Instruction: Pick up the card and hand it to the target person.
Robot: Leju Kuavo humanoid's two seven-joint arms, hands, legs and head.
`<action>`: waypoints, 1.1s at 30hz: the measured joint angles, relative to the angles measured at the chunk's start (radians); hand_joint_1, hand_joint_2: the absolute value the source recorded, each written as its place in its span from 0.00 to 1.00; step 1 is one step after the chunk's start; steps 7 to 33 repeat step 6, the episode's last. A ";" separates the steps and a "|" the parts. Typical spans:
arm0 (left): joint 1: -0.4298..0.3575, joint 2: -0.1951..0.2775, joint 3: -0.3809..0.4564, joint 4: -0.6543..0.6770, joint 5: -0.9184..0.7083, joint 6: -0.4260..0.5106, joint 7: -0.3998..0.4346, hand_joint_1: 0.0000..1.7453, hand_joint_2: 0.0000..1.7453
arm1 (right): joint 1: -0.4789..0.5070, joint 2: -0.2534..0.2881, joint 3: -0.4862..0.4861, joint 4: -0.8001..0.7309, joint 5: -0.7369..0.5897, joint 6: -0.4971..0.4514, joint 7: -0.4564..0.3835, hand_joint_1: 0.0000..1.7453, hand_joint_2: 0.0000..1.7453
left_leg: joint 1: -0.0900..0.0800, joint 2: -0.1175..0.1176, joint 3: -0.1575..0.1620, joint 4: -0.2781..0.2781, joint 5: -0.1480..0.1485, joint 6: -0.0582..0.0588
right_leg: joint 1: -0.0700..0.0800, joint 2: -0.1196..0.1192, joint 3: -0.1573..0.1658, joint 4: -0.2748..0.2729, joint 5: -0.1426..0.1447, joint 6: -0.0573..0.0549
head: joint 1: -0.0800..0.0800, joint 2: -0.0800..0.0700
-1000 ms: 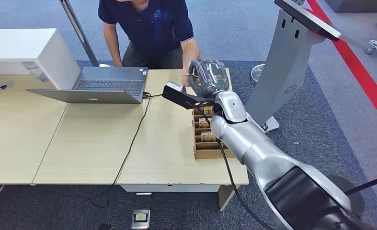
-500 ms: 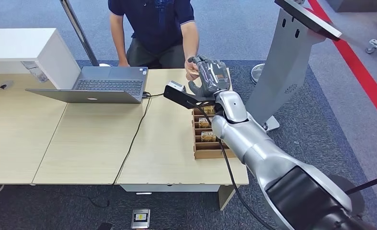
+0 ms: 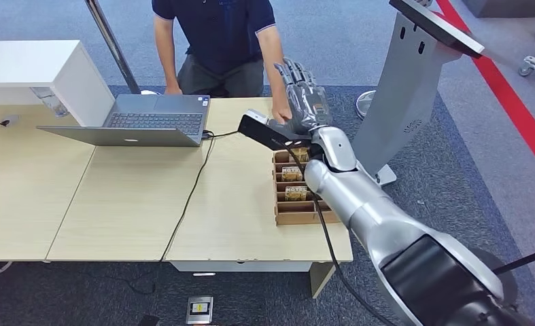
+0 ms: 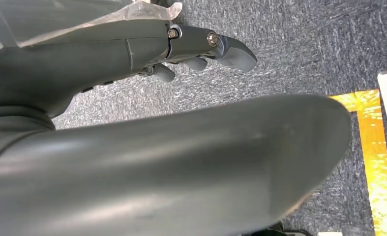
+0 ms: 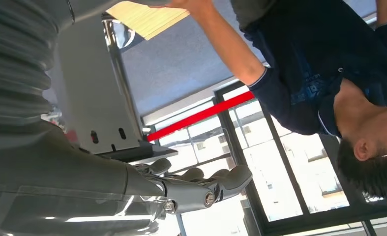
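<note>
— Right hand (image 3: 304, 95): how does it sit?
— Raised over the far edge of the pale wooden table (image 3: 135, 197), fingers spread, holding nothing, beside the person's hand (image 3: 281, 112).
— And the card?
— Can't tell. Cards partly fill the brown wooden slotted tray (image 3: 293, 197) nearer.

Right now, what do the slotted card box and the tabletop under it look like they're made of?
The card box looks like bare wood or plywood: matte brown, thin flat dividers forming slots. The table looks like light wood-grain laminate, smooth and matte, with seams between panels; solid wood can't be ruled out.
</note>
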 joint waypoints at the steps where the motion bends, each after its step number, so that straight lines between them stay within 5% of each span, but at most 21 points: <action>1: 0.001 0.000 0.000 0.000 0.003 0.002 -0.003 0.00 0.00 | 0.001 -0.005 -0.007 -0.009 -0.030 0.017 -0.013 0.00 1.00 | 0.000 0.000 0.000 0.000 0.000 0.000 | 0.000 0.000 0.000 0.000 0.000 0.000 | 0.000 0.000; 6: 0.012 0.002 0.001 0.000 0.028 0.009 -0.021 0.00 0.00 | 0.032 -0.049 -0.057 -0.097 -0.242 0.157 -0.055 0.00 1.00 | 0.000 0.000 0.000 0.000 0.000 0.000 | 0.000 0.000 0.000 0.000 0.000 0.000 | 0.000 0.000; 33: 0.012 0.002 0.001 0.000 0.028 0.009 -0.021 0.00 0.00 | 0.032 -0.049 -0.057 -0.097 -0.242 0.157 -0.055 0.00 1.00 | 0.000 0.000 0.000 0.000 0.000 0.000 | 0.000 0.000 0.000 0.000 0.000 0.000 | 0.000 0.000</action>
